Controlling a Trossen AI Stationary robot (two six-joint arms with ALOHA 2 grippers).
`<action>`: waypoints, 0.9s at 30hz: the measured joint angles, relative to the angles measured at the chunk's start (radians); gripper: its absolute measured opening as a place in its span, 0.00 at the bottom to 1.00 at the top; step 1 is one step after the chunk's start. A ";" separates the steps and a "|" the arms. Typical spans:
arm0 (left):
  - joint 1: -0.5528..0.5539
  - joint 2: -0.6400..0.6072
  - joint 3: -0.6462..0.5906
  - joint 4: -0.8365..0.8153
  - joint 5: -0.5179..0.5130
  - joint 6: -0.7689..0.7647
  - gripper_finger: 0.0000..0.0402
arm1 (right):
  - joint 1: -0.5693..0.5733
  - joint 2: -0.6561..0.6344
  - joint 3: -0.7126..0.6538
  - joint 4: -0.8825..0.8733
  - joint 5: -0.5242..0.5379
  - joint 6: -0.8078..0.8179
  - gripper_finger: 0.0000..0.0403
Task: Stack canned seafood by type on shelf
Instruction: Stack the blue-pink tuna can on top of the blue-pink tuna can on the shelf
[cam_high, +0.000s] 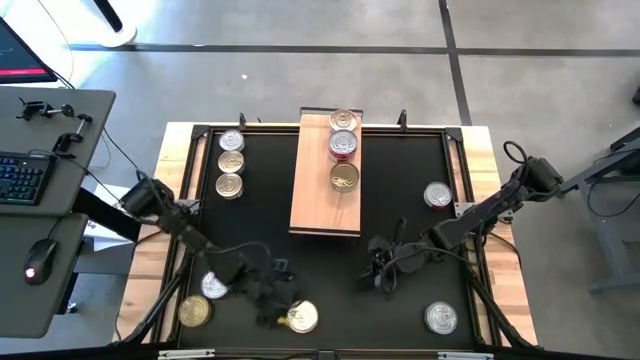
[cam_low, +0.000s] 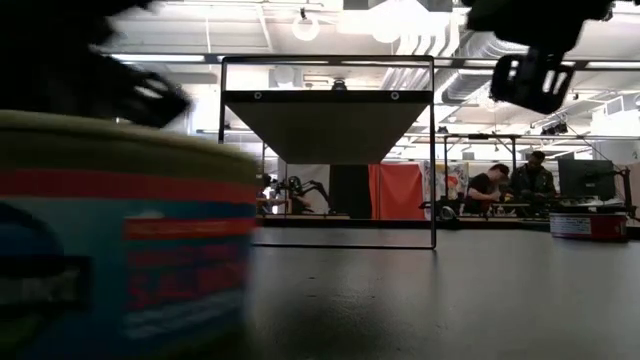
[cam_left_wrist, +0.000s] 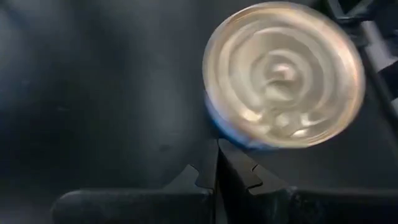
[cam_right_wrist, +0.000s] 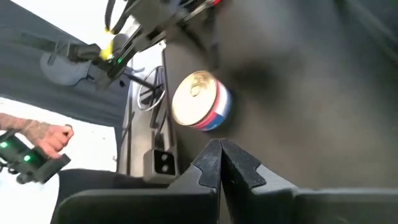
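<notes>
On the far left of the black tabletop three silver tins lie in a row running near to far. Nearer, at the left front, the left pincer is low among three more tins: a silver-lidded tin, a gold-lidded tin and a pale-lidded tin just to its right. The left wrist view shows what the overhead one cannot: its fingers are pressed together, empty, with a silver ringed lid just beyond the tips.

The low view is half filled by one blurred tin with a red band over blue; the lettering looks like "SALMON", though it is too soft to be sure.

In the middle the shelf, a light-brown board, carries three tins along its right side, one with a red side label.

The right pincer hovers right of the shelf's near end, its fingers also closed on nothing. Its wrist view shows a gold-lidded tin with red, white and blue bands. Two silver tins sit at the right: one far, one near.
</notes>
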 joint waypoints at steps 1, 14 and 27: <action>0.021 0.000 0.015 -0.037 0.023 0.006 0.00 | 0.008 0.000 0.000 0.000 0.000 0.017 0.00; -0.180 -0.168 0.088 -0.412 -0.134 0.004 0.00 | 0.031 0.152 0.007 0.191 -0.108 0.227 0.00; -0.196 -0.057 0.089 -0.124 -0.184 0.211 0.00 | 0.029 0.626 0.492 0.004 -0.152 0.285 0.00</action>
